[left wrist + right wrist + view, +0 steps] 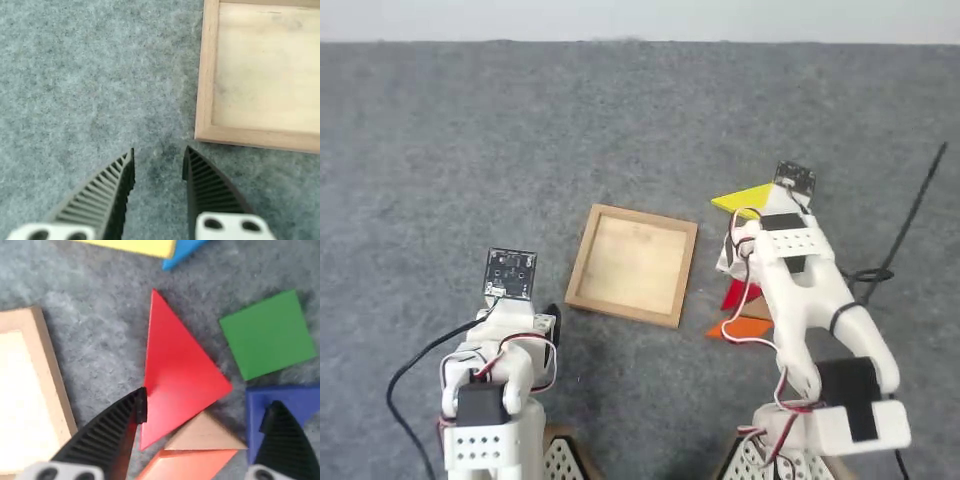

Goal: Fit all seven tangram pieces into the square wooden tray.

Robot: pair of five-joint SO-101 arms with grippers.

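The square wooden tray (633, 265) lies in the middle of the grey carpet with nothing in it. The pieces lie in a cluster beside it. In the right wrist view I see a red triangle (175, 370), a green square (267, 332), a yellow piece (135, 246), a light blue piece (182, 249), a dark blue piece (300, 400), a tan triangle (202, 435) and an orange piece (185, 462). My right gripper (207, 407) is open above the red triangle, one finger at its edge. My left gripper (159, 157) is open over bare carpet, just short of the tray's corner (205, 132).
Grey carpet covers the whole table, with a pale wall strip at the far edge. A black cable (910, 225) runs along the right side. Both arm bases stand at the near edge. Open carpet lies to the left of the tray and behind it.
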